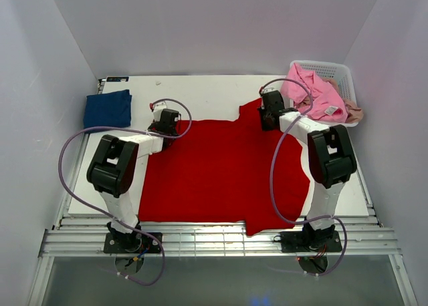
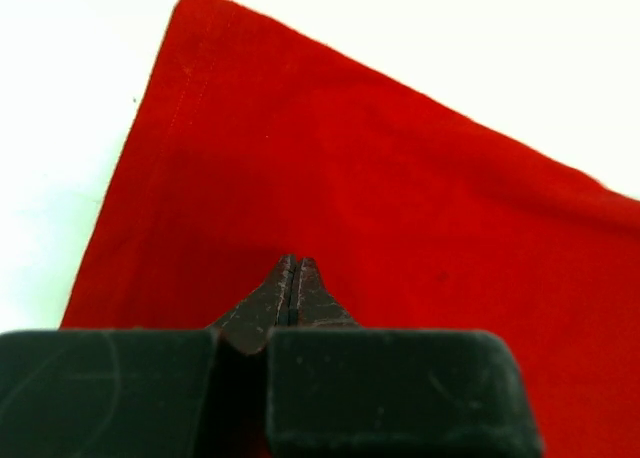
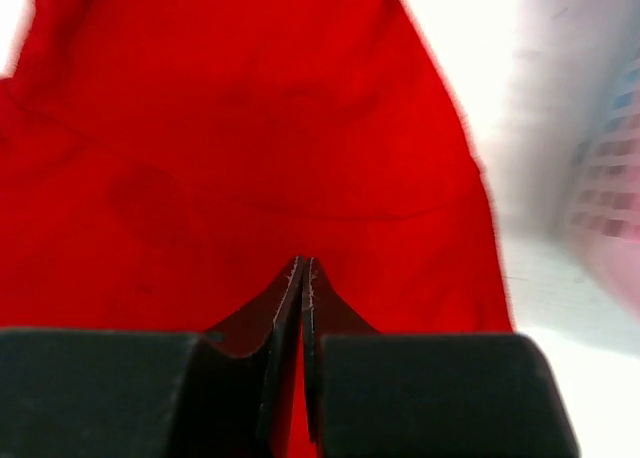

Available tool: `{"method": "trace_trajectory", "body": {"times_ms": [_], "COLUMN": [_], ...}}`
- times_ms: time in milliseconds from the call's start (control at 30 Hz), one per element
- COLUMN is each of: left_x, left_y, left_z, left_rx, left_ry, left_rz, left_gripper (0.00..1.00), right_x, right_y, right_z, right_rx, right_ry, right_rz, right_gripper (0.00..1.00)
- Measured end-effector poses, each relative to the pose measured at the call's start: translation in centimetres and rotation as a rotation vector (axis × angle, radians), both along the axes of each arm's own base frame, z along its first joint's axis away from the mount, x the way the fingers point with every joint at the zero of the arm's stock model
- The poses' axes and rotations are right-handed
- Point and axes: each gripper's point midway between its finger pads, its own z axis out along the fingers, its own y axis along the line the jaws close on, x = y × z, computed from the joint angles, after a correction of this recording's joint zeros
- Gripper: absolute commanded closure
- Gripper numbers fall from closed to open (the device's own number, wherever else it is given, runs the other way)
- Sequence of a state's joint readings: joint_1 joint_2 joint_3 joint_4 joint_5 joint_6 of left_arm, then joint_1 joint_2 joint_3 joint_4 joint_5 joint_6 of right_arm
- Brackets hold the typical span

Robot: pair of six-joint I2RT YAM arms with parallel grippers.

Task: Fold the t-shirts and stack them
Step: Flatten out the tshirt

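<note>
Pulling the shirt into place is the step, I judge. From above: red t-shirt (image 1: 221, 176) spread mid-table, my left gripper (image 1: 165, 121) and right gripper (image 1: 269, 112) at its 2 far corners. Left wrist: jaws closed, pinch unclear. Right wrist: likewise. Next: draw far edge farther away, together.

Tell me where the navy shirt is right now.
In the top view the navy shirt lies folded at the far left corner of the table, apart from the red shirt spread across the middle.

table (image 1: 200, 92): red shirt (image 1: 221, 172), navy shirt(?) (image 1: 107, 109), basket (image 1: 328, 67)
</note>
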State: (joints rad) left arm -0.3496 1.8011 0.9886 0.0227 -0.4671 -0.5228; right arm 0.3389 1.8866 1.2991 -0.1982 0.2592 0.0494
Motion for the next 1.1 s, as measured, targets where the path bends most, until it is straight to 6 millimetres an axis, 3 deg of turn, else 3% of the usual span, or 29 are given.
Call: {"method": "trace_trajectory", "body": {"times_ms": [100, 167, 567, 800, 1100], "left_x": [0.7, 1.7, 5.8, 8.7, 11.9], "left_y": [0.5, 0.6, 2.6, 2.3, 1.5], "left_z": [-2.1, -2.0, -2.1, -2.0, -1.9], "left_rx": [0.003, -0.011, -0.111, -0.143, -0.182], "left_ry": [0.048, 0.046, 0.001, -0.023, -0.046], "left_rz": [0.008, 0.012, 0.042, 0.031, 0.006], "left_gripper": [1.00, 1.00, 1.00, 1.00, 1.00], "right_x": [-0.4, 0.0, 5.0, 6.7, 11.2], "right_y": [0.1, 0.3, 2.8, 2.9, 1.9], "right_z": [-3.1, -4.2, -4.2, -4.1, -3.9], "right_rx": [-0.014, -0.015, 0.035, 0.039, 0.064], "right_ry": [0.076, 0.097, 0.055, 0.043, 0.033], "right_rz": [0.004, 0.004, 0.008, -0.002, -0.033], "right_gripper": [0.92, 0.92, 0.92, 0.92, 0.92]}}
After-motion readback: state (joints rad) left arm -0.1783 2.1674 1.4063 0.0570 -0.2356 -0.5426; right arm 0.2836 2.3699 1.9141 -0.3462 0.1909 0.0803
